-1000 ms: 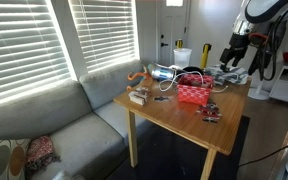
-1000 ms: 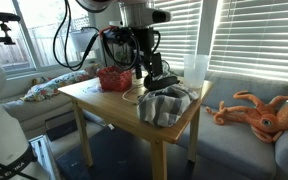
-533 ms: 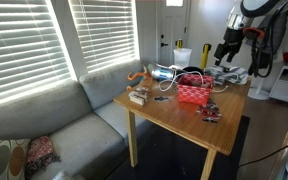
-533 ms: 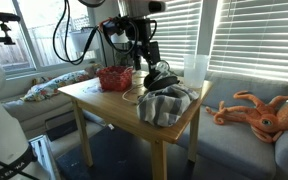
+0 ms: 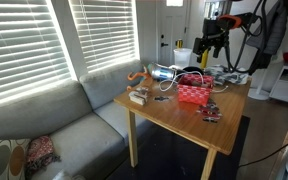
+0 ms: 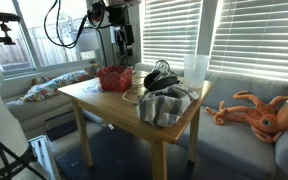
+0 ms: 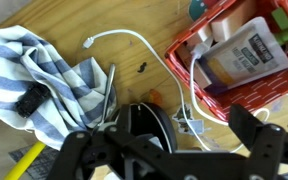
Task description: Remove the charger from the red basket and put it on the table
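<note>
Wrist view: looks straight down on the table (image 7: 64, 20); two dark fingers (image 7: 256, 135) frame the bottom of the picture.
Gripper: one gripper (image 6: 125, 36), raised well above the table top in both exterior views.
Jaws: spread wide, with nothing gripped between them.
Charger: one charger (image 7: 144, 118), a white cord in loose loops, lies on the table top between the striped cloth and the red basket, and runs over the rim into the basket. In an exterior view the charger (image 6: 160, 76) shows as a thin white cord between the cloth and the basket.
Red basket: one red basket (image 7: 269, 90) with mesh sides stands on the table near its far edge in an exterior view (image 5: 193, 92).
Basket contents: one pale packet (image 7: 246, 55); the rest is too blurred to name.
Striped cloth: one blue-and-white striped cloth (image 7: 44, 80), crumpled, near a table corner.
White cable: one thin white cable (image 7: 124, 38) curves over bare wood between cloth and basket.
Sofa: one grey sofa (image 5: 64, 120) beside the table.
Octopus toy: one orange octopus toy (image 6: 256, 110) on a sofa seat.
</note>
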Controlling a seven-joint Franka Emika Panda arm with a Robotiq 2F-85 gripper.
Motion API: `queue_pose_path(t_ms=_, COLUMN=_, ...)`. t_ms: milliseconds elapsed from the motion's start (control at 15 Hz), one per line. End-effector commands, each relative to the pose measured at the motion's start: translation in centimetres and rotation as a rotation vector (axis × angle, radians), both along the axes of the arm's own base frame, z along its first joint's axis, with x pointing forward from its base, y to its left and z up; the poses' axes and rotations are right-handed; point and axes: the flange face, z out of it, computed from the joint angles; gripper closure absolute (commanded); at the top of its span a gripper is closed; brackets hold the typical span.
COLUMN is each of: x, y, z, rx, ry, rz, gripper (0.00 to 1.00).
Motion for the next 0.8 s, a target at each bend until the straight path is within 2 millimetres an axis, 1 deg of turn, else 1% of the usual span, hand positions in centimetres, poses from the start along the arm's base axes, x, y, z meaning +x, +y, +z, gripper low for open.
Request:
queue_pose_path(t_ms=0, x=0.3, y=0.7, z=-0.1, rx=-0.006, ry=0.005, rz=-0.005, gripper=0.0)
queue_pose_path(t_ms=67, x=0.6, y=1.0, z=-0.3, rx=-0.009, ry=0.01, rz=-0.007, gripper=0.0)
queue_pose_path(t_ms=200, x=1.0, y=0.7, z=-0.4, rx=-0.007, ry=0.014, rz=-0.014, gripper=0.0)
queue_pose_path(t_ms=400, x=1.0, y=0.5, z=-0.4, rx=-0.007, ry=0.015, rz=-0.017, gripper=0.0)
queue_pose_path(t_ms=467, x=1.5, y=1.3, z=-0.7, rx=0.026, ry=0.014, rz=0.039, gripper=0.0)
queue_pose_path(t_ms=600, x=2.1, y=3.3, z=-2.2, rx=0.028, ry=0.096, rz=0.138, gripper=0.0)
queue_pose_path(t_ms=733, x=2.4, y=4.7, z=-3.5, rx=-0.002, ry=0.16, rz=0.175, gripper=0.0)
